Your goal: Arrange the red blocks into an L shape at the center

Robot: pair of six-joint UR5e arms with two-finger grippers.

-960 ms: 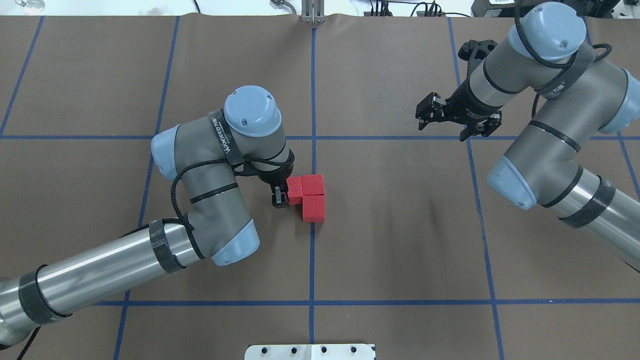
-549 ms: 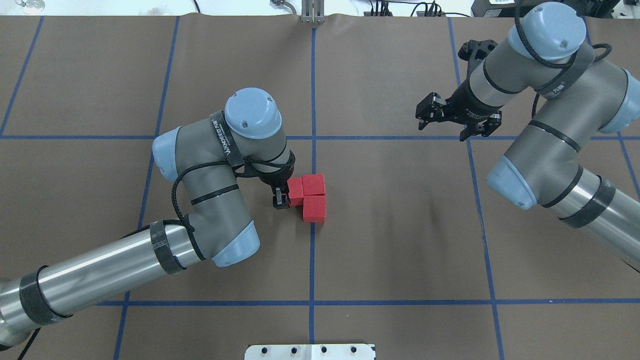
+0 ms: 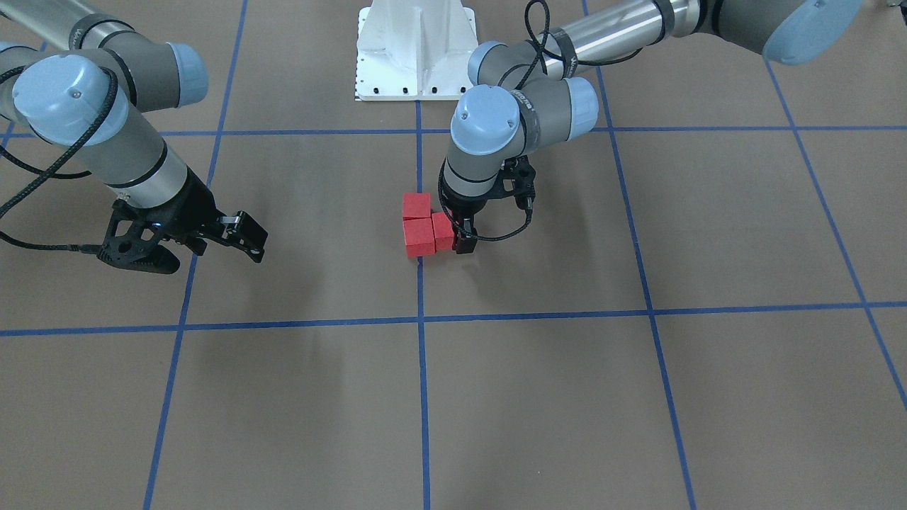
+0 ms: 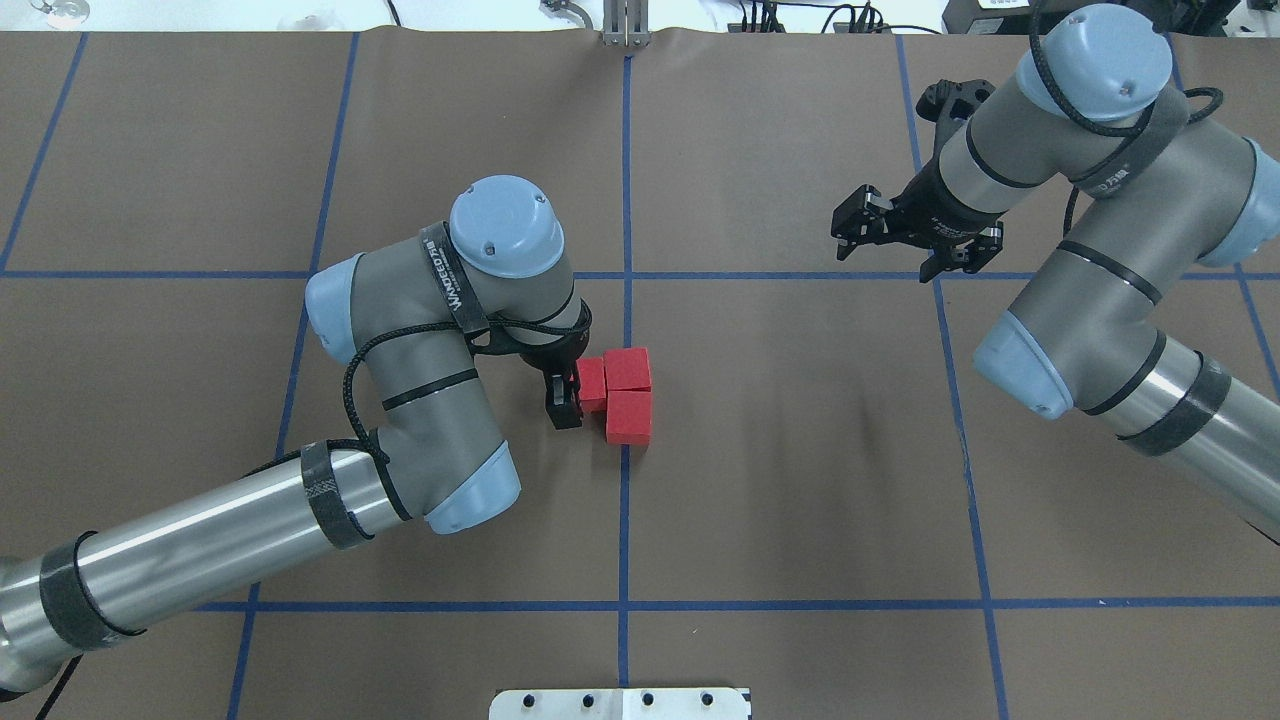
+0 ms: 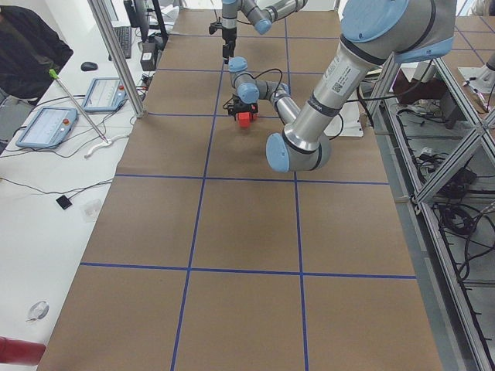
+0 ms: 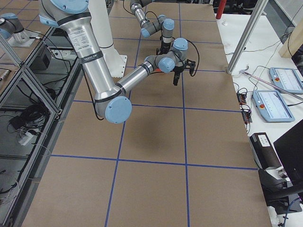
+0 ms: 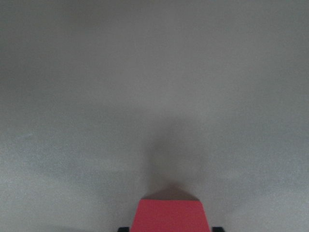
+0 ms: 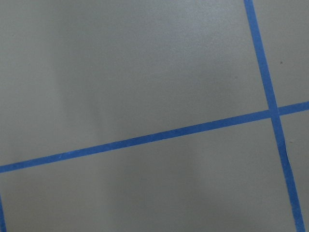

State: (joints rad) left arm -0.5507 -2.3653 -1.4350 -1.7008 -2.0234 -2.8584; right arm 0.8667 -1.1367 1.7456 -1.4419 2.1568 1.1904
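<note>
Currently my left claw (image 4: 573, 392) sits low over the table with its jaws opening to let go of one red cube (image 4: 591, 384), which the wrist camera shows between the two tips. Hard against that cube, on the side away from the claw's arm, lie the other two red cubes (image 4: 629, 417), touching each other in a row along the blue tape line (image 4: 624, 520), so the three read as an L. Well beyond them my right claw (image 4: 888, 246) hangs spread wide above brown paper (image 4: 780, 420).
</note>
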